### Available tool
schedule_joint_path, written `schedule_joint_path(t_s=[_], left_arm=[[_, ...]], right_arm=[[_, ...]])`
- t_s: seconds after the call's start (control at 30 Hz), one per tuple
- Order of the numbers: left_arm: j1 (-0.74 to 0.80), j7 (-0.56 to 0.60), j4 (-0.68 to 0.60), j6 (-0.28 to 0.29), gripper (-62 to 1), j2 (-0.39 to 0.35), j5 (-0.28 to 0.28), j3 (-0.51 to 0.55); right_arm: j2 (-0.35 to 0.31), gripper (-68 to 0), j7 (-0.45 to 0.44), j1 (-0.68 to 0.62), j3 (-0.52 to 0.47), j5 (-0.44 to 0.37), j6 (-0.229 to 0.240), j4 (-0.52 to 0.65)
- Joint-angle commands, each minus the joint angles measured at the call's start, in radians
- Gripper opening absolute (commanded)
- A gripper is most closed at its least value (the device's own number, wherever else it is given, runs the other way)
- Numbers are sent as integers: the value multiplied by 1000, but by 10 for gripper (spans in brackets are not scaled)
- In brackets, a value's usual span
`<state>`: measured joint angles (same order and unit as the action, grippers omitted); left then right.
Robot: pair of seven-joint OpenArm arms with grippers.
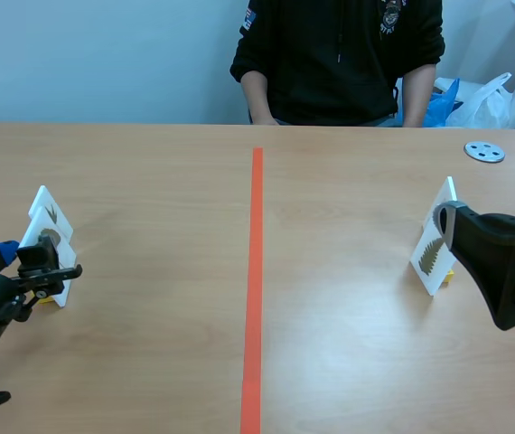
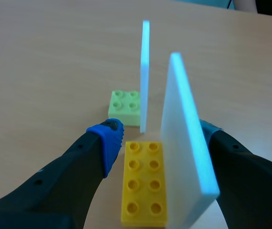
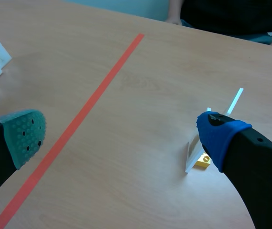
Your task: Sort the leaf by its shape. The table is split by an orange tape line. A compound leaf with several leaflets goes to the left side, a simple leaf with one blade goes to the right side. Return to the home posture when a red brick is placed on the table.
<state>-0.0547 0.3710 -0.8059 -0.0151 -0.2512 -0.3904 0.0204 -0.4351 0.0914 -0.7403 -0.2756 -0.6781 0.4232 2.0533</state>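
Two white leaf cards stand at the left. The front card (image 1: 51, 242) (image 2: 186, 143) shows a single-blade leaf and sits on a yellow brick (image 2: 143, 183). The back card (image 1: 50, 210) (image 2: 145, 71), with a many-leaflet leaf, stands on a green brick (image 2: 125, 107). My left gripper (image 1: 45, 271) (image 2: 162, 136) is open, one finger on each side of the front card and its brick, which rest on the table. A third card (image 1: 434, 242) (image 3: 192, 155) with a fern-like leaf stands right of the tape. My right gripper (image 1: 492, 203) (image 3: 121, 138) is open just beside it.
The orange tape line (image 1: 256, 289) (image 3: 78, 124) runs down the middle of the table. A person in a black top sits across the table. A grey disc (image 1: 484, 152) lies at the far right, and plastic bags (image 1: 483, 99) are behind it.
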Motion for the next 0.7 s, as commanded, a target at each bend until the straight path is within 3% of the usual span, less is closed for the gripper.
schedule_joint_path(t_s=[0.0,0.43,0.53,0.67], left_arm=[[-3,-8,-79,3,-306,-30,-3,8],[224,-185,-628,29,-300,-65,-3,8],[303,-193,-759,38,-202,-65,-3,8],[425,-213,-903,87,-138,-65,-3,8]], right_arm=[[-2,4,-14,9,-8,-8,-3,3],[-2,4,-14,9,-8,-7,-3,3],[-2,4,-14,9,-8,-7,-8,3],[-2,4,-14,9,-8,-6,-11,3]])
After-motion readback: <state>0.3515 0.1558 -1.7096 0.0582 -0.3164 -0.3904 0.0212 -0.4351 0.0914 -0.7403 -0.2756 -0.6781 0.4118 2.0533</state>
